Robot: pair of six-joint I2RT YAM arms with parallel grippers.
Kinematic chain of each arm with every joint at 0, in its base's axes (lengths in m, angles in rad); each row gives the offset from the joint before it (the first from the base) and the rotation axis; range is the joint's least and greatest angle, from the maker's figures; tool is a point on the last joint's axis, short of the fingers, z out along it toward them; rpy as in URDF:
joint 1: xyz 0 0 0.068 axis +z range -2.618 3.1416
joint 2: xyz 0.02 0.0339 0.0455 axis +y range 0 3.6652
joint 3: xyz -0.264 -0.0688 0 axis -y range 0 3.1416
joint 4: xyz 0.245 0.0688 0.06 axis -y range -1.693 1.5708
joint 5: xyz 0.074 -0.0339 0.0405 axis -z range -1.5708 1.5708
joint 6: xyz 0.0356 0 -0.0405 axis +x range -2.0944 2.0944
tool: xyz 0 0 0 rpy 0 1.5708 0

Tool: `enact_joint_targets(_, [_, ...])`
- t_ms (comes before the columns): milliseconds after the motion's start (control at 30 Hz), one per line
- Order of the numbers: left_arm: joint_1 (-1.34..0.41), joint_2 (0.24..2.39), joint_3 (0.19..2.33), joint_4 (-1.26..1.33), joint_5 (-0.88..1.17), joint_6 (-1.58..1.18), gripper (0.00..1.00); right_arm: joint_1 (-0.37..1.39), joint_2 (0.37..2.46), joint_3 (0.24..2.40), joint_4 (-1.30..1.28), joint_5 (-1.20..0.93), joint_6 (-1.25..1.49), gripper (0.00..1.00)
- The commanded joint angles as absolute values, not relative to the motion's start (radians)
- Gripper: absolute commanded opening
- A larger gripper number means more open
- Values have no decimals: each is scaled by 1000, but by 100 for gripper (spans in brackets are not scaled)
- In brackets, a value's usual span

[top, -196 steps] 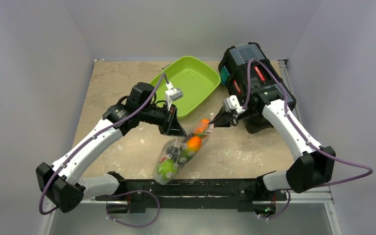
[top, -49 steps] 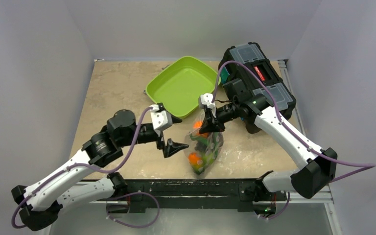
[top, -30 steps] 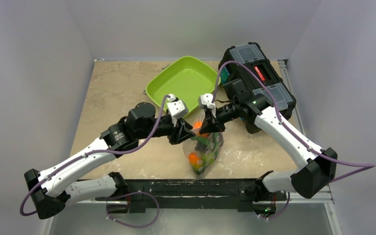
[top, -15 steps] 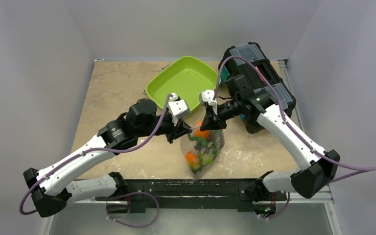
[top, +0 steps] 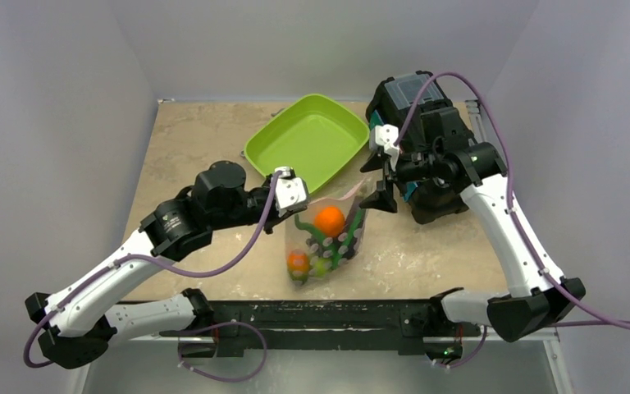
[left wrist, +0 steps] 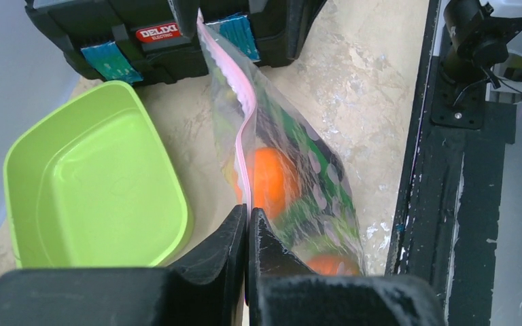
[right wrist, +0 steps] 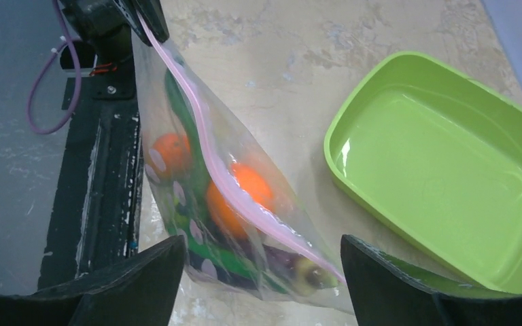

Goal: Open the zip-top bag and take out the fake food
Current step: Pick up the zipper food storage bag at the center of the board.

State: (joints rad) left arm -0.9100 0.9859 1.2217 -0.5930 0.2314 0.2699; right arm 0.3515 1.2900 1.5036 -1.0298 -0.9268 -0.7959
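The zip-top bag hangs above the table from one end of its pink zip strip. My left gripper is shut on that end, its fingertips pinching the strip. The fake food lies inside the bag: an orange, a smaller orange piece, and green and purple pieces. My right gripper stands open just off the bag's upper right corner, touching nothing. In the right wrist view the bag hangs below and between its wide-spread fingers.
A lime-green tray lies behind the bag. A black tool case stands at the back right, under the right arm. The black base rail runs along the near table edge.
My right gripper has let go of the bag, opened and risen a little. The bag now hangs from the left gripper alone and has swung slightly left.
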Motion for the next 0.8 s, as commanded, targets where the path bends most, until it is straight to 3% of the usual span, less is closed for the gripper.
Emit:
enact_joint_targets(0, [-901,959,1280,-607,250,359,0,322,1237,1486,-976,-874,-773,86])
enact_joint_targets(433, [-865,881,1223,-619,278,328,0,214,1239,1425,-971,-897,-906,91])
enact_joint_targets(633, [-862,837,1179,-616,280,310,0,215,1289,1347,-900,-1041,-977,92])
enact_joint_targets(767, [-863,813,1145,-604,273,291,0,214,1334,1310,-1007,-1166,-1171,91])
